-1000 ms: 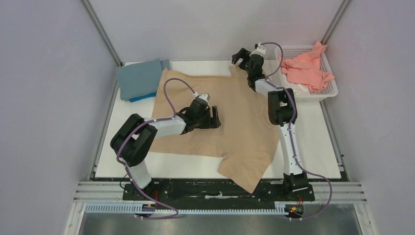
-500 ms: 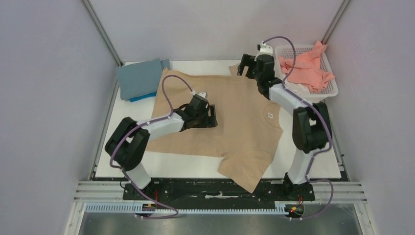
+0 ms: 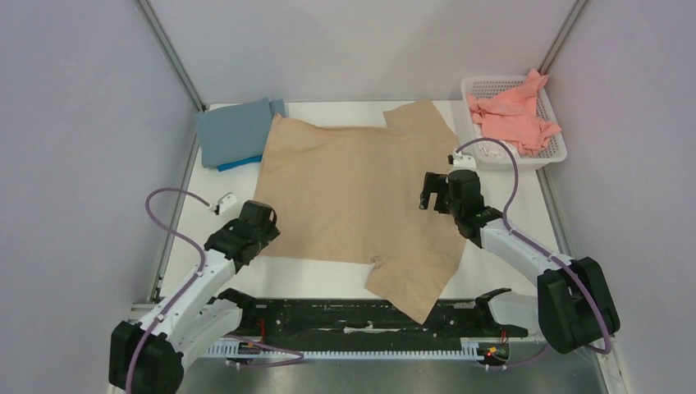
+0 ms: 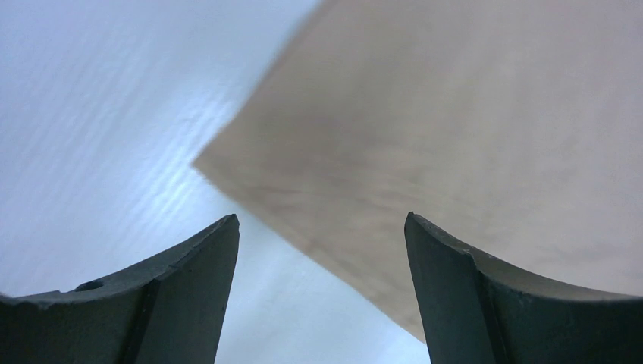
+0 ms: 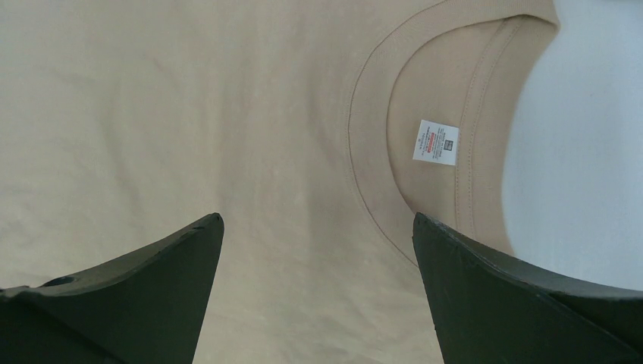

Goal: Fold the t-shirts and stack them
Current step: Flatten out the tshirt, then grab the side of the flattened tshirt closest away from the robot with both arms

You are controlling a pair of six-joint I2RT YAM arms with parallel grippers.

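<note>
The beige t-shirt [image 3: 353, 189] lies spread flat on the white bench [image 3: 320, 275], its long axis running across from one tool to the other: the hem ends by the left tool [image 3: 261, 220] and the collar [image 5: 371, 129] sits under the right tool [image 3: 433, 193]. One sleeve points away beyond the right tool. The other points back toward the arm bases and hangs over the near edge of the bench. The cloth is smooth, matte and nearly free of creases. Only the right wrist view shows the ribbed neck opening facing up, with a small white label [image 5: 435, 141] inside it, ahead and to the right of the fingers. Only the left wrist view shows the near hem corner lying just ahead between its fingers, blurred. Both tools are released, with the fingers spread wide and nothing between them, and each hovers just over the shirt. Far beyond the left tool, a folded grey-blue t-shirt [image 3: 234, 131] rests on a bright blue t-shirt [image 3: 240, 164]. Beyond the right tool, a crumpled salmon pink t-shirt [image 3: 513, 115] fills a white lattice basket [image 3: 558, 153].
</note>
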